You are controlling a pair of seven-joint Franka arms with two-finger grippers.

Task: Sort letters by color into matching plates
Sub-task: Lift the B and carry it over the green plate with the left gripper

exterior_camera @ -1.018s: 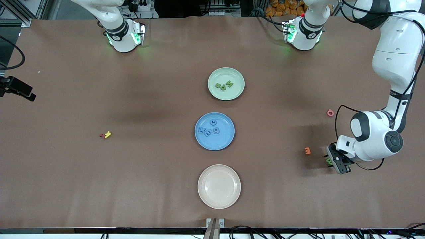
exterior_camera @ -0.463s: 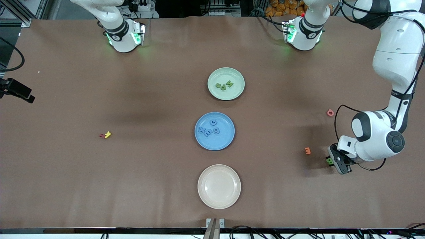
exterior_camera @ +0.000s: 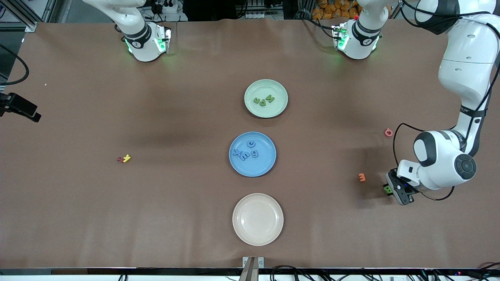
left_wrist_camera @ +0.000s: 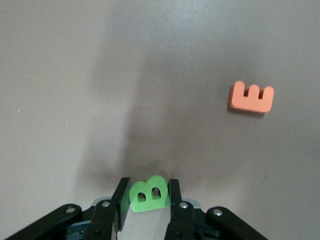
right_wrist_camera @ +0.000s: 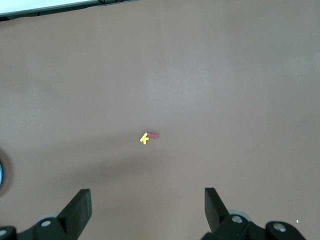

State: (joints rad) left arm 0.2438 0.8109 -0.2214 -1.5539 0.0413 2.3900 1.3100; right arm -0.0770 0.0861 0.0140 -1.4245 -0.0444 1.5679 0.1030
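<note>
Closing in since a second ago, left gripper point(left_wrist_camera: 146, 199) now pinches the small green foam letter B point(left_wrist_camera: 148, 194) at the brown surface point(exterior_camera: 117, 214). Right gripper point(right_wrist_camera: 145, 212) waits, spread wide, over the surface.

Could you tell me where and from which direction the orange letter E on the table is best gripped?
The orange E lies flat on the table, near the green B that the left gripper is shut on. Probably best to come straight down from above and pinch across its long straight outer edges, fingers clear of the notched side, since flat parallel faces should hold steadier.
</note>
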